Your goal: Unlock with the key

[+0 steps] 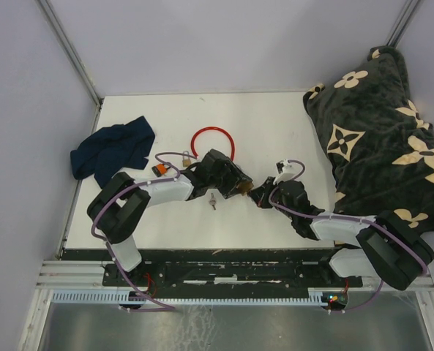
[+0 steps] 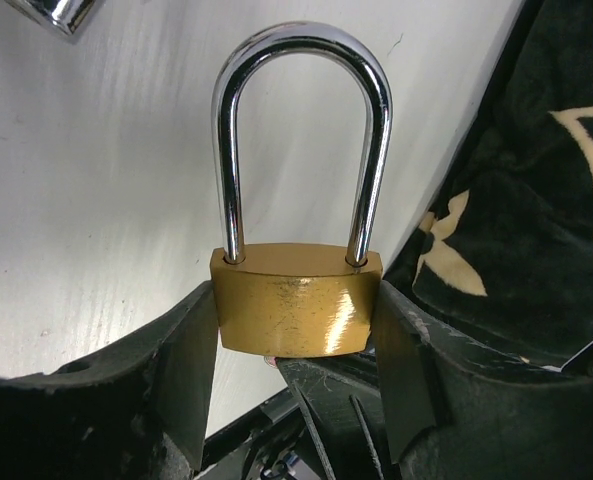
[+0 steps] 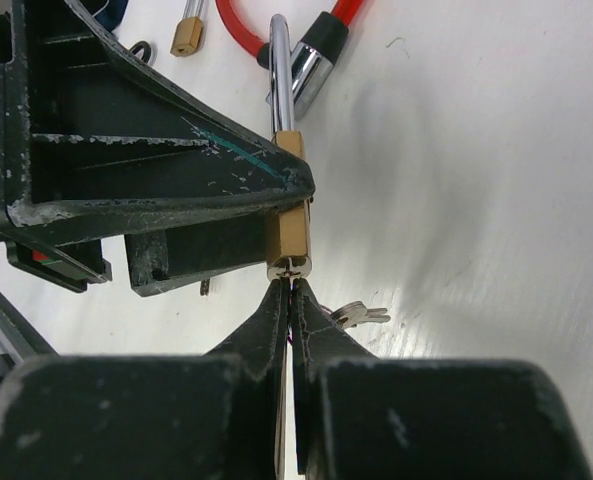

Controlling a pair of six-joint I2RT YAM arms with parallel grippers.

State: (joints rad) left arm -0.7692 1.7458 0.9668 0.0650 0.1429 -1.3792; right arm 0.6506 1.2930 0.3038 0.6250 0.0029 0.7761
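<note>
Left claw (image 2: 294, 345) clamps one brass padlock (image 2: 298, 300).

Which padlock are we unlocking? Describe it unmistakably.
At the white table's centre, where the arms meet, the left end effector clamps a brass padlock with a tall chrome shackle. The other, smaller brass padlock lies loose beside the red cable loop.

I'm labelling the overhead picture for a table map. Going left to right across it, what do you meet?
blue cloth → small loose padlock → left gripper, jaws clamped on the brass padlock → right gripper, jaws shut → black flowered blanket
</note>
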